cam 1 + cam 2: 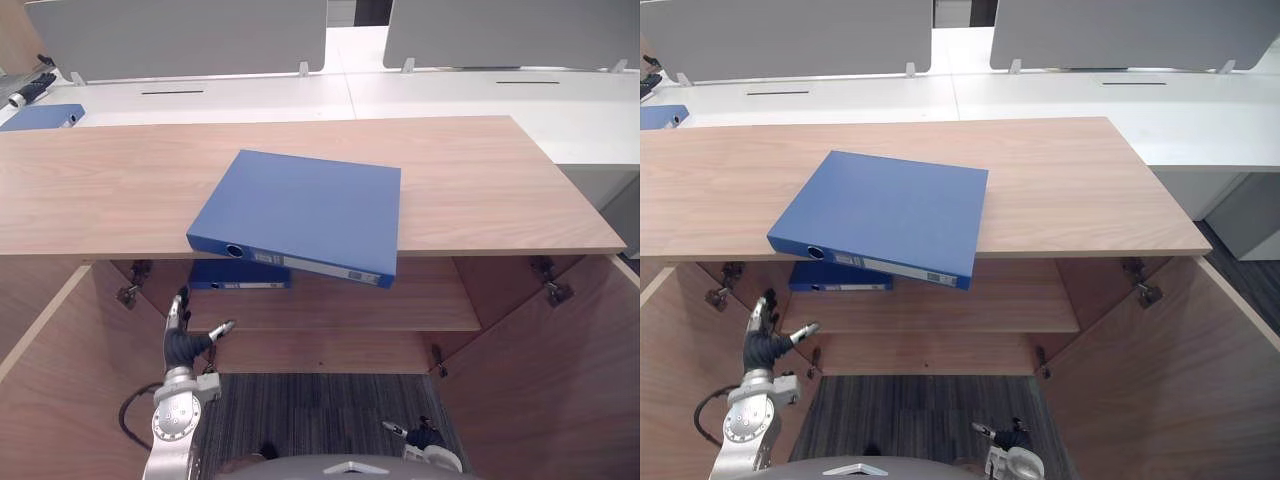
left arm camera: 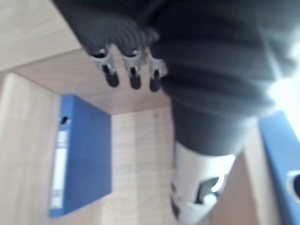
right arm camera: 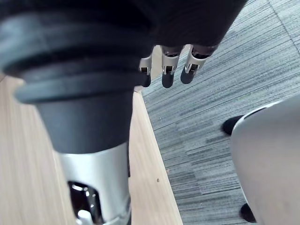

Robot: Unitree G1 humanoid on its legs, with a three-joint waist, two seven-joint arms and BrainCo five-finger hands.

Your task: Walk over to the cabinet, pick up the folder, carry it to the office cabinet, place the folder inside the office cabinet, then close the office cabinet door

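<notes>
A blue folder [image 1: 300, 210] lies flat on the wooden cabinet top [image 1: 480, 180], its spine overhanging the front edge. A second blue folder [image 1: 238, 274] lies on the shelf [image 1: 400, 310] inside the open cabinet, and shows in the left wrist view too [image 2: 82, 154]. My left hand [image 1: 182, 340] is raised at the lower left, below the cabinet top and in front of the shelf. Its fingers [image 2: 131, 70] are straight and hold nothing. Low over the carpet hangs my right hand [image 1: 420, 437], with relaxed fingers [image 3: 168, 70] and nothing in it.
Both cabinet doors stand open, one on the left [image 1: 40, 400] and one on the right [image 1: 560, 380]. Behind the cabinet is a white desk [image 1: 450, 95] with grey partition panels [image 1: 180, 35]. A third blue folder [image 1: 45, 116] lies at its far left. Grey carpet [image 1: 320, 420] covers the floor.
</notes>
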